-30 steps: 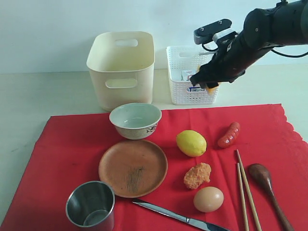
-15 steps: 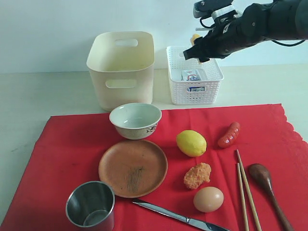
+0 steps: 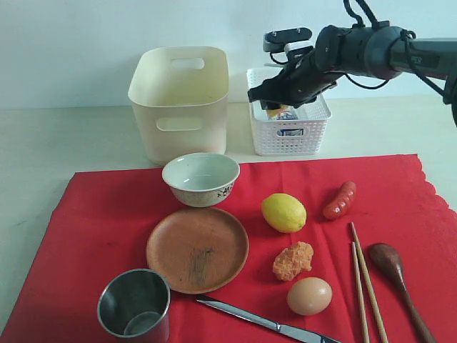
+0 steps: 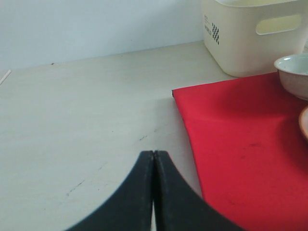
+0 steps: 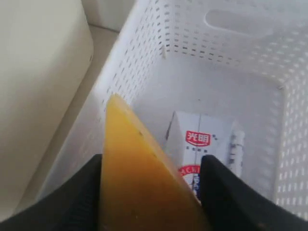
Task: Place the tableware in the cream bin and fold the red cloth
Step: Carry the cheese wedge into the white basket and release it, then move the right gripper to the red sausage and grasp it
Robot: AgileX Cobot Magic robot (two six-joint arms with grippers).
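Right gripper (image 5: 151, 166) clamps a cheese wedge (image 5: 125, 134) above the white lattice basket (image 5: 144, 62), with a milk carton (image 5: 202, 144) below it. The cream bin (image 3: 178, 136) is just beside this claw. Well apart from it, on the red cloth (image 3: 107, 214), are the bowl (image 3: 201, 179), brown plate (image 3: 198, 249), steel cup (image 3: 134, 306), knife (image 3: 264, 323), chopsticks (image 3: 364, 279) and wooden spoon (image 3: 396, 275). Left gripper (image 4: 154, 156) is pressed shut (nothing in it) over the table (image 4: 72, 120), with the cloth corner just beside it.

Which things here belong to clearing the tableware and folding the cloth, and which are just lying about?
Job: cream bin, red cloth, bowl, brown plate, steel cup, knife, chopsticks, wooden spoon.
Not the job: lemon, egg, red sausage, orange lump, white basket, milk carton, cheese wedge.
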